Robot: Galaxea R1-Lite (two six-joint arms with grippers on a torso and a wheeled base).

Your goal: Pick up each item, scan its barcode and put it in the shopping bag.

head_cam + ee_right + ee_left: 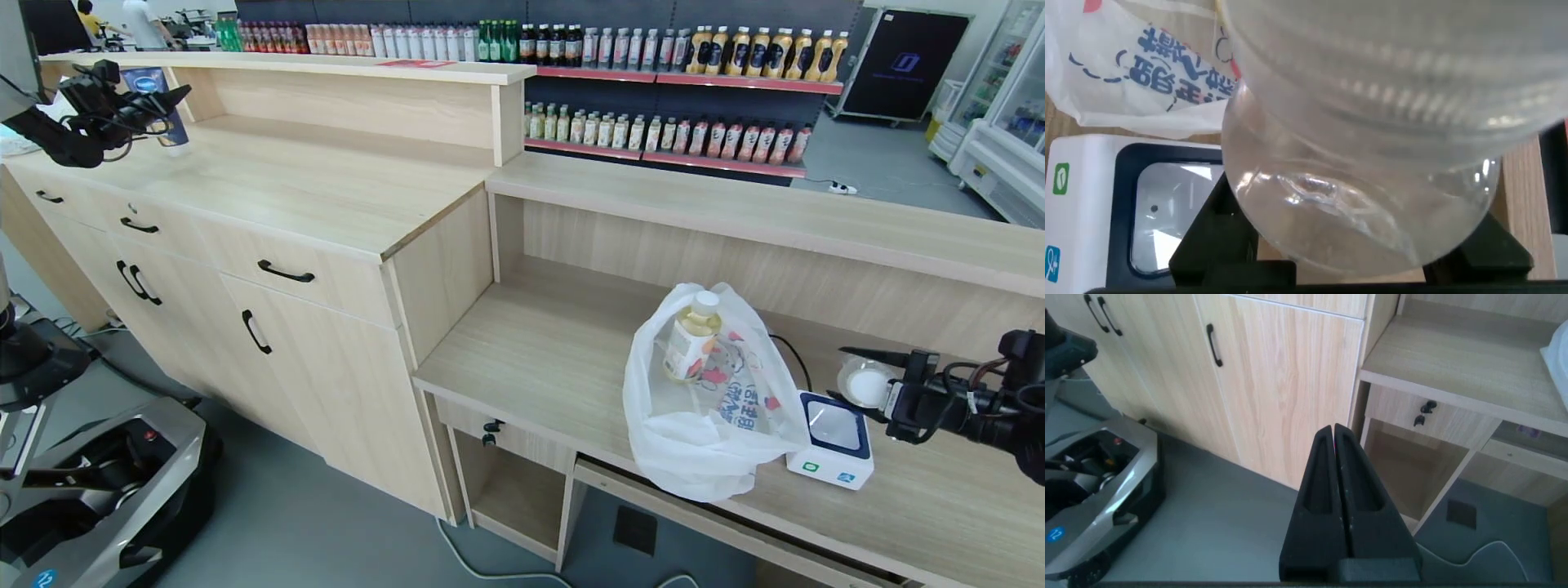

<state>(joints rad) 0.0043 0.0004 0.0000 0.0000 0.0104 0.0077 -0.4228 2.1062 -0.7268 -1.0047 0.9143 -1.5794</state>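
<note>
Right wrist view has the right gripper (1360,257) clamped on a clear plastic bottle (1355,163). Its dark fingers are spread to the bottle's width and hold it low against the palm. The bottle hangs just above the barcode scanner (1094,204), a white box with a dark glass window. The scanner stands on the lower table (539,351) and touches the side of the shopping bag (702,425).

The bag stands open and already holds a bottled yellow drink (692,339), upright with its cap showing above the rim. So the step in hand looks like scanning the second item: lifted, held at the reader, not yet bagged.

The bottle's barcode cannot be made out. The next move likely calls for turning the bottle until its label faces the window. After that it needs a short carry across to the bag's mouth and a release from low down, so that it settles beside the drink without tipping it or folding the thin plastic shut.

Head view places the left gripper (167,95) over the upper table, near a blue tube (174,131) that stands there on its white cap. Its fingers are pressed together with nothing between them, so that item has not been taken up.
</note>
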